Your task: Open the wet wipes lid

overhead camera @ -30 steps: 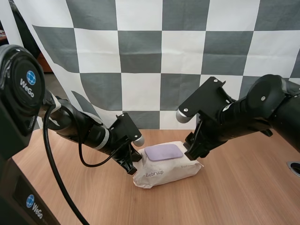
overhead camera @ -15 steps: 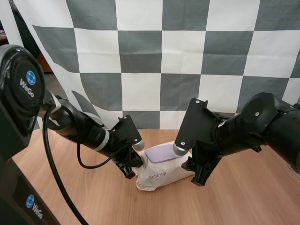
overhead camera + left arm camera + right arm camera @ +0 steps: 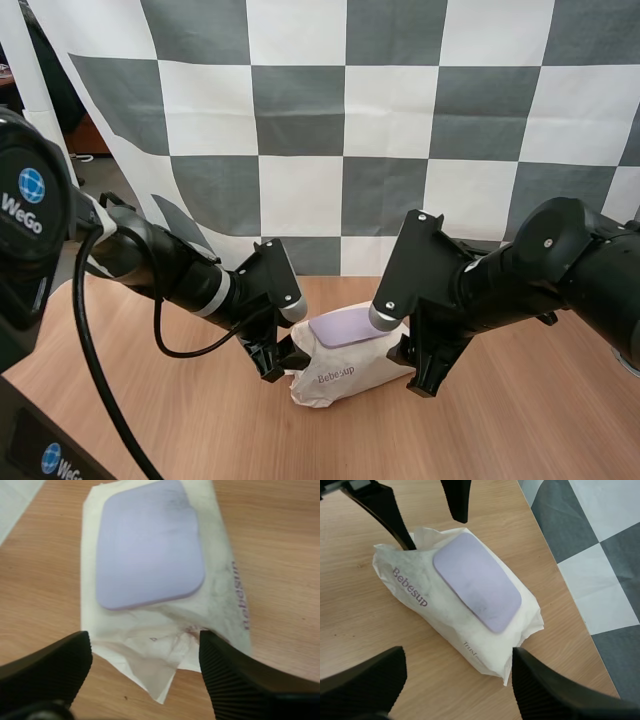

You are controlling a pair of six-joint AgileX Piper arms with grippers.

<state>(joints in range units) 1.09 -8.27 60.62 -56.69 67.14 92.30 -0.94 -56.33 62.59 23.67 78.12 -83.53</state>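
A white wet wipes pack (image 3: 340,375) lies on the wooden table, and its lilac lid (image 3: 348,327) sits flat and closed on top. My left gripper (image 3: 276,357) is at the pack's left end. In the left wrist view its fingers (image 3: 50,672) stand wide apart, so my left gripper (image 3: 144,641) is open, with the crumpled seam of the pack (image 3: 150,645) between the tips and unpinched below the lid (image 3: 150,545). My right gripper (image 3: 420,375) is at the pack's right end. It hangs open (image 3: 457,656) just short of the pack (image 3: 420,597) and the lid (image 3: 477,582).
The pack lies near the table's back edge (image 3: 330,282). Bare wood (image 3: 520,420) spreads in front of it and to both sides. The table's far edge (image 3: 555,565) runs close behind the pack.
My left gripper has gone from shut to open, letting go of the pack's left end. My right arm swung down to the pack's right end, then held still. The pack shifted slightly.
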